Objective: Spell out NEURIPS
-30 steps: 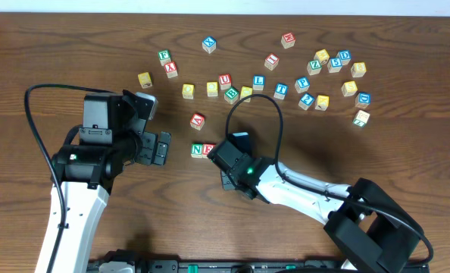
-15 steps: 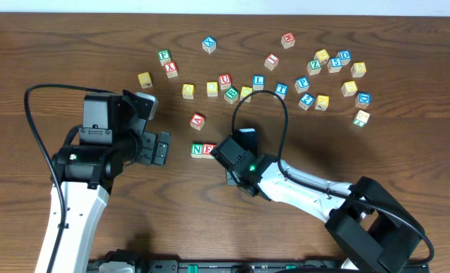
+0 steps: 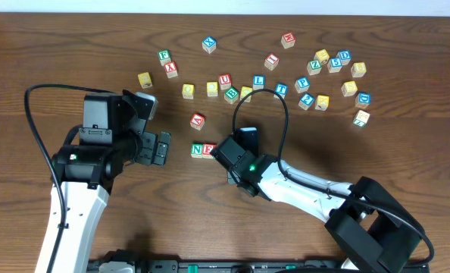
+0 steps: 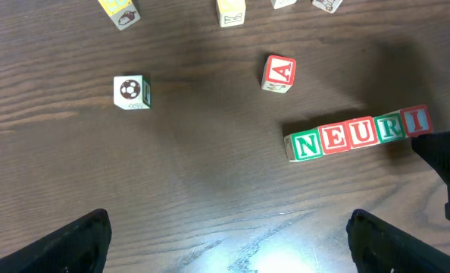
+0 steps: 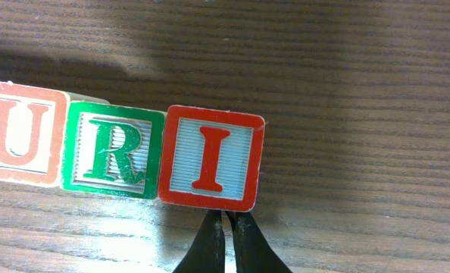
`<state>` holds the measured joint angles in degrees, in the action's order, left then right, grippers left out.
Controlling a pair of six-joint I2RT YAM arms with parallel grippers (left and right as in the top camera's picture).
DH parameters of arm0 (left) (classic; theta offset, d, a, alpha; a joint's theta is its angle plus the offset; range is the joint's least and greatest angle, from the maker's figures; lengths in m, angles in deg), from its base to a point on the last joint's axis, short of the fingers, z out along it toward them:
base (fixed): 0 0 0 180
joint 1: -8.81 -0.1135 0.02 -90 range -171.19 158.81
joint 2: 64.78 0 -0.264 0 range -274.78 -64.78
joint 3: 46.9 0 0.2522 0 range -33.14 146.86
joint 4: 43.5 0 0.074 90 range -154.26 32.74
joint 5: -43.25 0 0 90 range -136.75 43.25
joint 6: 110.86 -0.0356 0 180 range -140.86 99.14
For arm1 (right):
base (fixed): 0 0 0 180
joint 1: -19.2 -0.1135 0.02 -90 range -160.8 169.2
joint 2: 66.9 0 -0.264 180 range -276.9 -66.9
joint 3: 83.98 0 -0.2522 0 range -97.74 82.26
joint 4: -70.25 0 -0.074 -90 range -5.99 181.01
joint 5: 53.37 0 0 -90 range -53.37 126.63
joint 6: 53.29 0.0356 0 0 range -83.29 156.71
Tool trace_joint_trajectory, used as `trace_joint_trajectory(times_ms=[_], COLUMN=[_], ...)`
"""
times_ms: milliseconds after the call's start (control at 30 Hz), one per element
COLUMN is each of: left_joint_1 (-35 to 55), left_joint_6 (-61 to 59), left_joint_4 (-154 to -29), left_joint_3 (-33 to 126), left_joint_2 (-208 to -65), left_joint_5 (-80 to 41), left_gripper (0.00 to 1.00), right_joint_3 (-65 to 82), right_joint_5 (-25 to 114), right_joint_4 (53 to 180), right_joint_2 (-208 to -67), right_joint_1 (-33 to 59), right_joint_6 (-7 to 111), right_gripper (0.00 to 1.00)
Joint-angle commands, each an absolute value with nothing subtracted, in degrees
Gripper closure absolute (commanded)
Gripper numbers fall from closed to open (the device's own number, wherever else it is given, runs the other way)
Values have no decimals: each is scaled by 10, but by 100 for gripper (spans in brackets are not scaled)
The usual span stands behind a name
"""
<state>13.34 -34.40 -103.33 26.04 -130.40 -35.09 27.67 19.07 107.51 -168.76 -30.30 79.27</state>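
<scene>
Step 5 of 7: the I is being squared into the row.
The NEURI row (image 4: 357, 133) lies on the table (image 4: 172, 189), its 5 cubes touching, with the I cube (image 5: 212, 157) last. The right jaws, pressed together and holding nothing, sit at the I's edge. The left jaws hang spread and empty. Next, I judge, a P from the loose cubes (image 3: 258, 81) must be set flush after the I.

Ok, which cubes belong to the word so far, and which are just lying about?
Job: N, E, U, R, I, side by side in a row; shut right end effector beside the I.
Lying about: A, ball cube, X, L.
</scene>
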Motion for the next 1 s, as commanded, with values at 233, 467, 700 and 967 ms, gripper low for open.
trace_joint_trajectory(times_ms=[233,467,700,967], left_joint_1=[131,131,131,131], left_joint_6=[-347,-347,-348,-348], left_joint_4=[-1033,-1033,-1033,-1033], left_joint_3=[276,276,276,276], left_joint_2=[-1304,-1304,-1304,-1304], left_joint_5=[-356,-356,-356,-356], left_gripper=[2,2,2,2], right_joint_3=[279,279,279,279], right_joint_5=[206,123,108,109], right_joint_4=[1115,1119,1095,1052], right_joint_2=[-1692,-1692,-1692,-1692], right_joint_1=[-299,-292,-285,-285], right_joint_6=[837,860,855,818], right_gripper=[99,99,99,99])
